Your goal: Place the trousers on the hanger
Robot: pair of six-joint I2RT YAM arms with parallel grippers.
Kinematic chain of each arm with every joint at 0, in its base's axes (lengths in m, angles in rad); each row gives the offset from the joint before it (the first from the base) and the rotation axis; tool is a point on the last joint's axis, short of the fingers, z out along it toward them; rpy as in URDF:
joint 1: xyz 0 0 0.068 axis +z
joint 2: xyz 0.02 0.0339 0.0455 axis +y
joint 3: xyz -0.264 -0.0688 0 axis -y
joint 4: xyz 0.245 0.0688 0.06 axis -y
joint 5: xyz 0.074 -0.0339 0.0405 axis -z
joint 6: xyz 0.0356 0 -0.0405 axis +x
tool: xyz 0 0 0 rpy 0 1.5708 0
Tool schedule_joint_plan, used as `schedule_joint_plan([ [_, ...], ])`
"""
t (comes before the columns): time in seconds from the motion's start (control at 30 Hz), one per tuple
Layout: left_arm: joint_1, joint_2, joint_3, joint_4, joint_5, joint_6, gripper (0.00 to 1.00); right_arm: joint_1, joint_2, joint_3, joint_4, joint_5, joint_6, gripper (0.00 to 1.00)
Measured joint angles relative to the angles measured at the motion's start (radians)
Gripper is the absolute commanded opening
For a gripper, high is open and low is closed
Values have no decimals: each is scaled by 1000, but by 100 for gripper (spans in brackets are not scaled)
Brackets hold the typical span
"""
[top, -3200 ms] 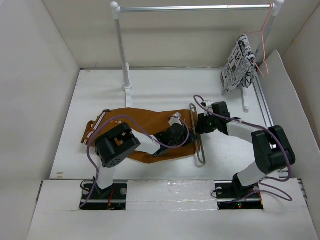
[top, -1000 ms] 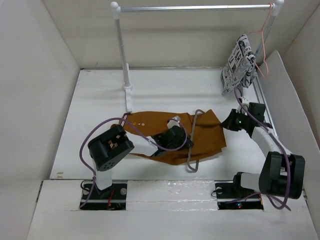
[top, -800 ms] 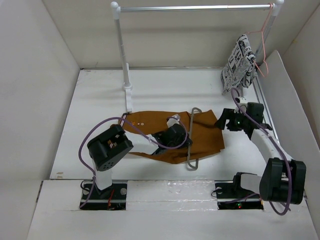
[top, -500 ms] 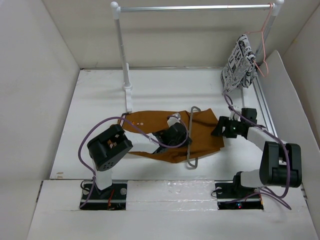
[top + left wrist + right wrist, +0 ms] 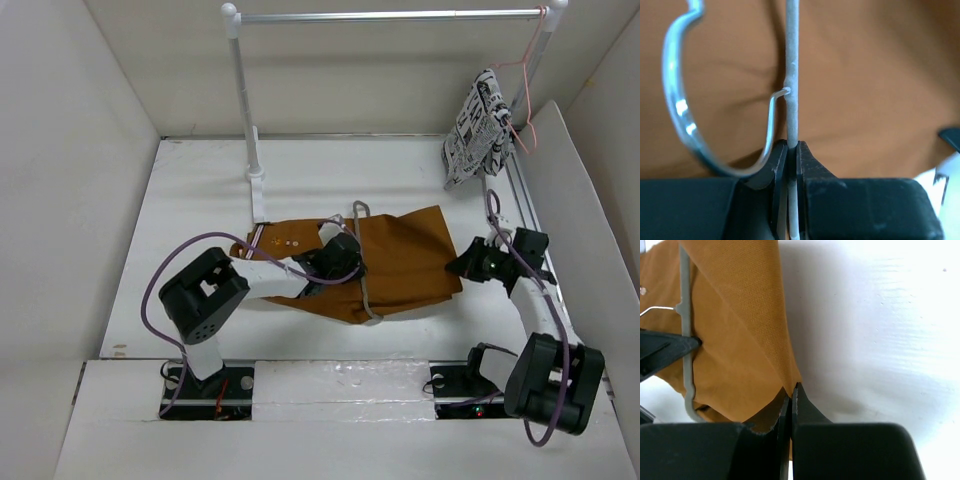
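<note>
Two grips split the job: the left end effector (image 5: 791, 146) clamps the hanger (image 5: 791, 70) steady while the right end effector (image 5: 791, 390) pinches a corner of the trousers (image 5: 740, 340), spread between them on the counter (image 5: 300, 180), seemingly to tug.

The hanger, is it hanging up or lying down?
Lying down. The hanger lies flat across the trousers, its wire pinched in the left gripper.

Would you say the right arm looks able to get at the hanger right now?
Probably not at once: the right gripper is shut on the trousers' edge, well apart from the hanger, which the left gripper clamps.
</note>
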Motion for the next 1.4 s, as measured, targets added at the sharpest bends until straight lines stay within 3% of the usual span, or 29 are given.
schedule_joint_plan([
  [0.27,34,-69,-56,-32,-18,10,0,-65,-63,4,-101,-6,26,0],
  [0.6,-19,-77,-20,-119,-63,115,0,-54,159,113,-44,7,121,0],
  [0.83,-32,-63,21,-186,-85,137,0,-37,179,228,-34,50,137,0],
  [1.4,-39,-80,86,-340,-122,131,0,-26,230,188,-5,148,142,0],
])
